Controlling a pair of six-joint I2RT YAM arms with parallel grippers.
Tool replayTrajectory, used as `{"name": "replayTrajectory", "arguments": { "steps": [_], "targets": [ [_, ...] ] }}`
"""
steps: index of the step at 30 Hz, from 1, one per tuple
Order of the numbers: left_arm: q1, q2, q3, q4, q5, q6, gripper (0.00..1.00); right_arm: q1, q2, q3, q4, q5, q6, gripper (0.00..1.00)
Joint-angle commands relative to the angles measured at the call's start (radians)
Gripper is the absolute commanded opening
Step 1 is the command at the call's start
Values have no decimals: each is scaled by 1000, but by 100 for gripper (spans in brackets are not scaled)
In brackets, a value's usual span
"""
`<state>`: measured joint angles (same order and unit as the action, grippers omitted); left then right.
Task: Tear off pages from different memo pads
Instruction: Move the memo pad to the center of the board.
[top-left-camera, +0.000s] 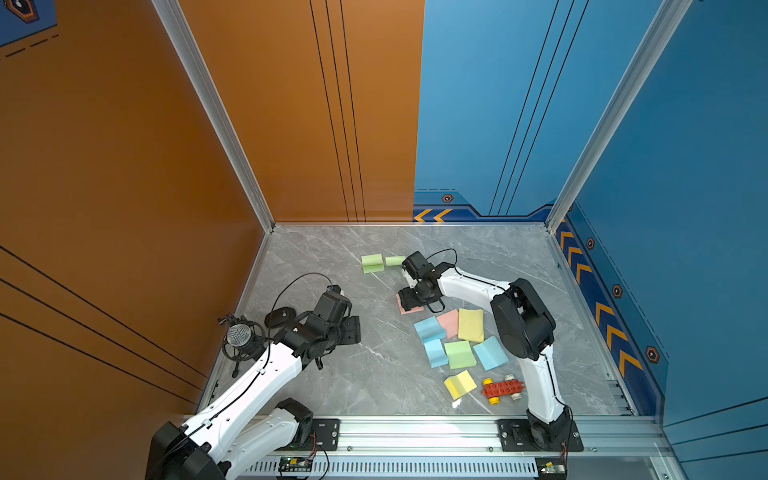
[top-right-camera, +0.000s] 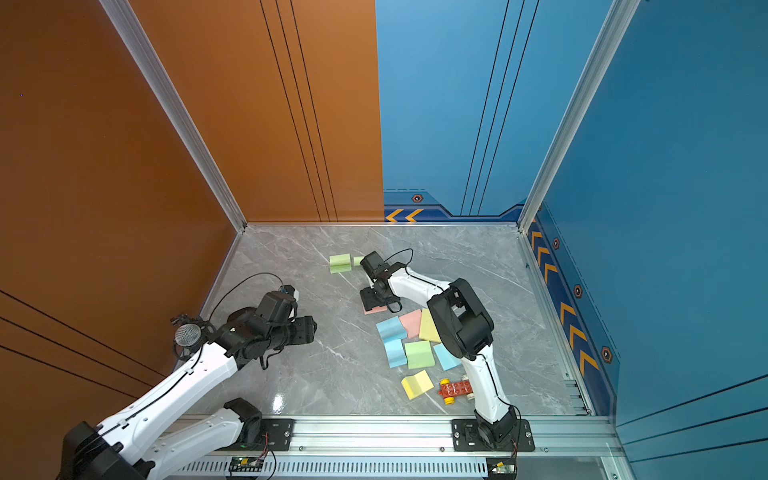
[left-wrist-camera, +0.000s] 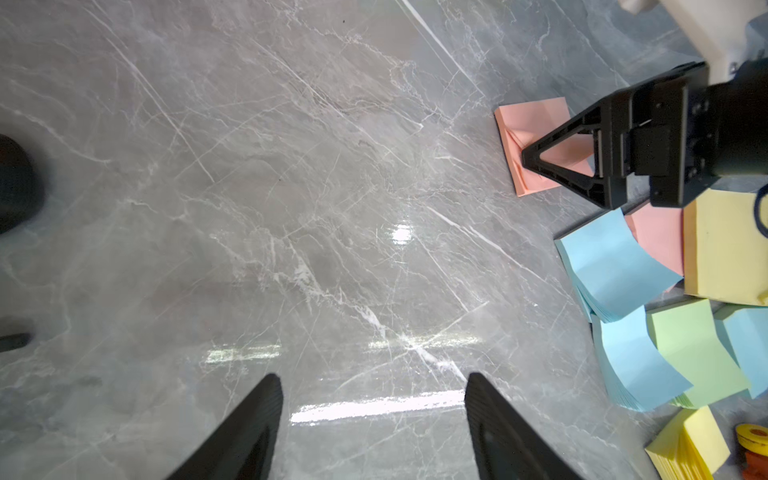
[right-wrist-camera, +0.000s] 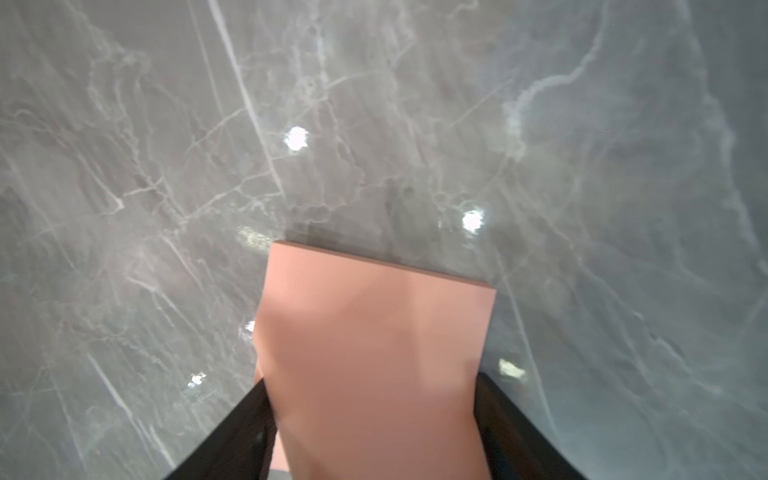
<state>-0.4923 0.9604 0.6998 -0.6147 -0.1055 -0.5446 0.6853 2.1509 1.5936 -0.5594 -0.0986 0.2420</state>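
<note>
Where right end effector (right-wrist-camera: 370, 377) straddles, pink pad (right-wrist-camera: 374, 311)

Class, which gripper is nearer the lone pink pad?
Right. The right gripper touches the pink pad from above; the left gripper hangs over bare table, apart from it.

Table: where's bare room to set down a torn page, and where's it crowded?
Free: between the left gripper and the pink pad; also near the front rail. Crowded: pads and toy car by the right arm.
</note>
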Motion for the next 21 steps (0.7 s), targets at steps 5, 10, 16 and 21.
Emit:
{"name": "replayTrajectory", "arguments": {
  "steps": [5,10,16,21],
  "targets": [
    [-42,-54,-81,1,-53,-66,71,76,7,-78,-123,-171,-164,73],
    [-84,-43,-86,18,-62,-80,71,97,-102,-167,-123,-195,-181,74],
    [-150,88,-57,94,-15,-42,72,83,-256,-228,-101,-207,-151,87],
    [-201,130,-66,162,16,-57,73,57,-389,-281,-57,-224,-111,95]
  ]
}}
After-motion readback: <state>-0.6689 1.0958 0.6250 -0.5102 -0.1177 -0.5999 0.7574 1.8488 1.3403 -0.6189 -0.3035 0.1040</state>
